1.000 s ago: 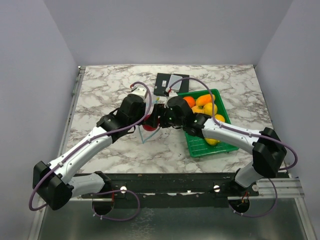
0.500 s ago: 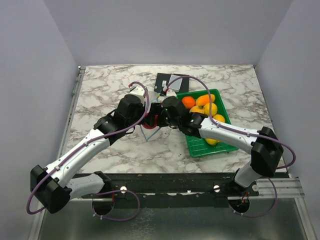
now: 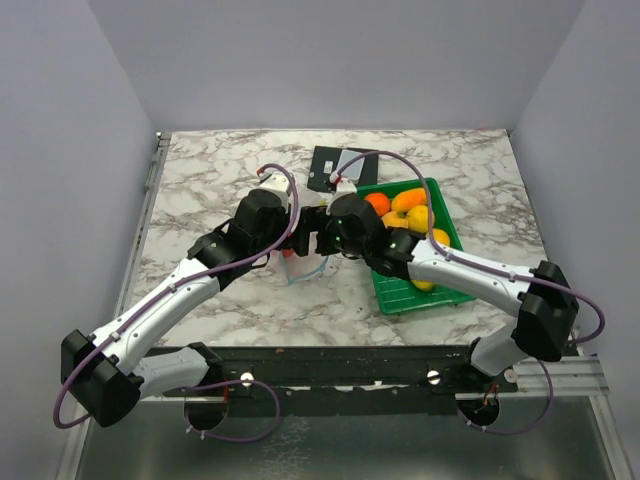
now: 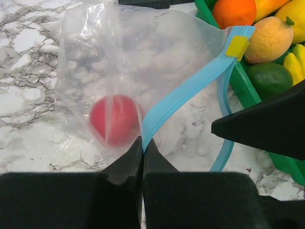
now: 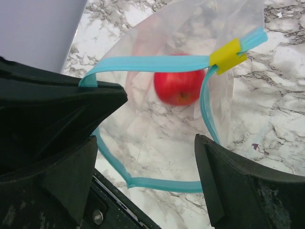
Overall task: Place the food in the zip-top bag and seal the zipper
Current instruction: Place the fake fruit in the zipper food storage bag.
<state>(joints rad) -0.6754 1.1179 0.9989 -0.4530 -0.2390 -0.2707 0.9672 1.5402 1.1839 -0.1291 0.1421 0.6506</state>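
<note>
The marble table [image 3: 200,190] carries everything. On its right side sits the green tray [image 3: 400,292] with most of the food: an orange one [image 4: 233,12], a peach-coloured one [image 4: 269,40], a green one [image 4: 267,78] and the yellow banana bunch [image 4: 296,62].

Just left of the tray, between my two arms, is the zip-top bag [image 4: 119,57], clear and crumpled, spreading away from my left jaws. Whether its bottom rests on the table I cannot tell.

My left jaws are pressed fully together on the zipper [image 4: 190,88], pinching the light-blue strip at its near end. That lip of the mouth runs from my fingertips toward the tray's corner. The other lip sags away in a loop, so the mouth gapes.

My right jaws stand wide apart and hold nothing. They hang over that open mouth, the blue loop showing in the gap between my fingers [image 5: 248,191] and touching neither as far as I can see.

Inside the bag, past the strip, lies the red round fruit [image 5: 178,86], apart from both pairs of jaws. The small yellow slider [image 5: 228,55] sits at the zipper's far end, beside the tray.
</note>
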